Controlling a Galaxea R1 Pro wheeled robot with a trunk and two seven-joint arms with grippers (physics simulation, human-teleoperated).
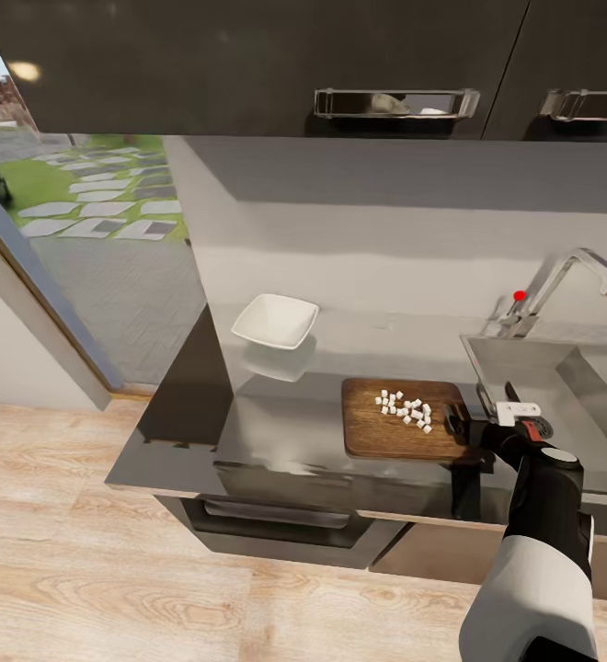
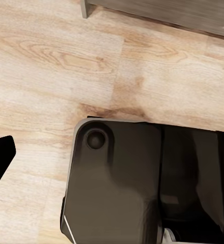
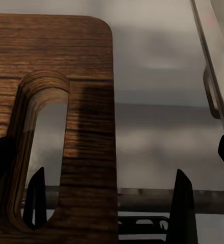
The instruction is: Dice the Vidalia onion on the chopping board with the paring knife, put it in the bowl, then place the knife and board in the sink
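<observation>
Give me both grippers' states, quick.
Left: cannot be told from these views.
Right gripper: jaws open, straddling the handle end of the chopping board, not yet clamped.

We've got a glossy grey tabletop (image 1: pixel 276 414), mirror-like; grainy dark wood board (image 1: pixel 391 432); brushed steel sink (image 1: pixel 561 386) with chrome tap (image 1: pixel 570 276); smooth white bowl (image 1: pixel 274 321); pale wood floor (image 1: pixel 110 570).

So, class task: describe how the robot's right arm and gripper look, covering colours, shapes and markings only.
In the head view the right arm has a smooth white rounded shell lower down, then a glossy black tubular segment capped by a pale grey disc. Near the wrist sit a small red patch and a white block. The right gripper is black; in the right wrist view its fingers are thin, dark, pointed blades.
</observation>
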